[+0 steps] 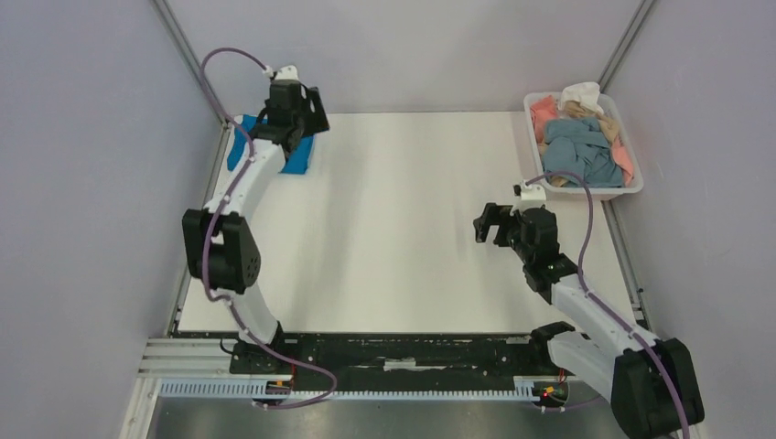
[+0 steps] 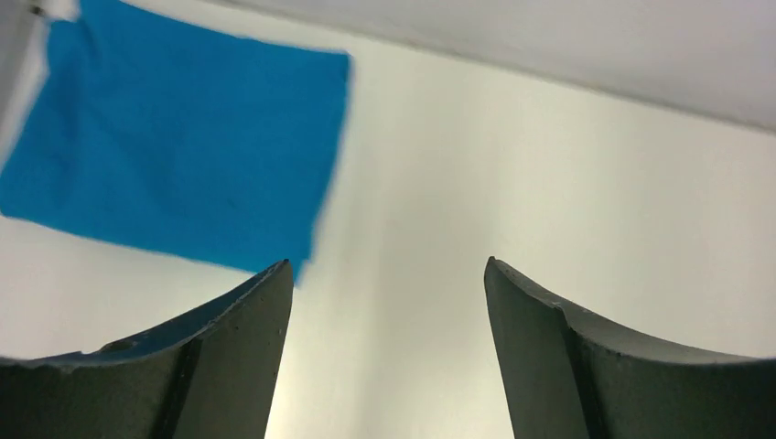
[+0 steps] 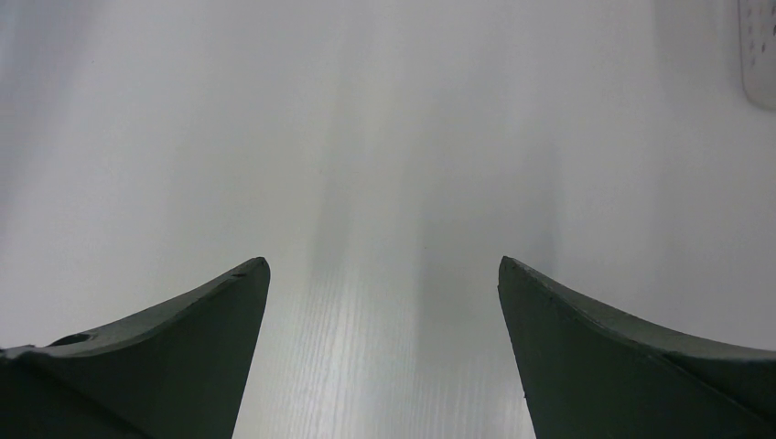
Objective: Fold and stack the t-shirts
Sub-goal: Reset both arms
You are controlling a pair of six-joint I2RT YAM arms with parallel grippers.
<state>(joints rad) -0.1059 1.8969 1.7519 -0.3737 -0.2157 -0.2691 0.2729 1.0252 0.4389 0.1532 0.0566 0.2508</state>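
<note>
starting at the near edge, a black rail carries both arm bases at 6 o'clock, and the white table runs bare from there up its middle. the right gripper hangs over the table at about 3 o'clock, jaws spread wide with nothing between them. its wrist view shows only open tabletop ahead and a corner of the white tray at the upper right. the left arm reaches far up the left side, putting the left gripper at about 10 o'clock, jaws likewise wide apart and empty, bare table showing between the fingertips. the bright blue t-shirt lies flat as a folded rectangle at 10 to 11 o'clock, close to the table's left edge and partly hidden under the arm from above. in the left wrist view its right edge ends just left of the gap. at 1 to 2 o'clock the tray sits by the right wall, holding a crumpled heap: a grey-blue t-shirt nearest, salmon pink and tan behind, white farthest
</note>
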